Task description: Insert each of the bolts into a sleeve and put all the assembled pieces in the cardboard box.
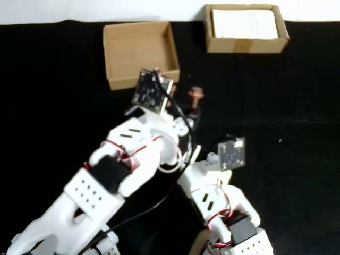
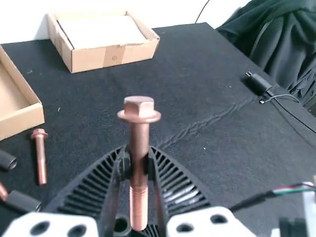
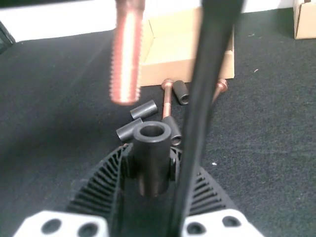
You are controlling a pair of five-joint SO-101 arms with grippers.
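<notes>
My left gripper (image 2: pixel 138 165) is shut on a copper bolt (image 2: pixel 138 143), held by its shank with the hex head up. In the high view the bolt (image 1: pixel 195 94) shows just past the left arm's wrist, near the open cardboard box (image 1: pixel 139 50). My right gripper (image 3: pixel 152 165) is shut on a black sleeve (image 3: pixel 152 155) with its bore facing the camera. The held bolt's threaded end (image 3: pixel 127 54) hangs above the sleeve, a little off its bore and apart from it. Behind the sleeve, loose bolts (image 3: pixel 167 98) and sleeves (image 3: pixel 143 109) lie by the box (image 3: pixel 182 44).
A second box (image 1: pixel 245 27) with a white sheet stands at the back right. A black cable (image 3: pixel 202 113) crosses in front of the right wrist camera. A small black device (image 2: pixel 259 84) with a wire lies on the black mat. A loose bolt (image 2: pixel 39 155) and sleeves (image 2: pixel 22 200) lie beside the left gripper.
</notes>
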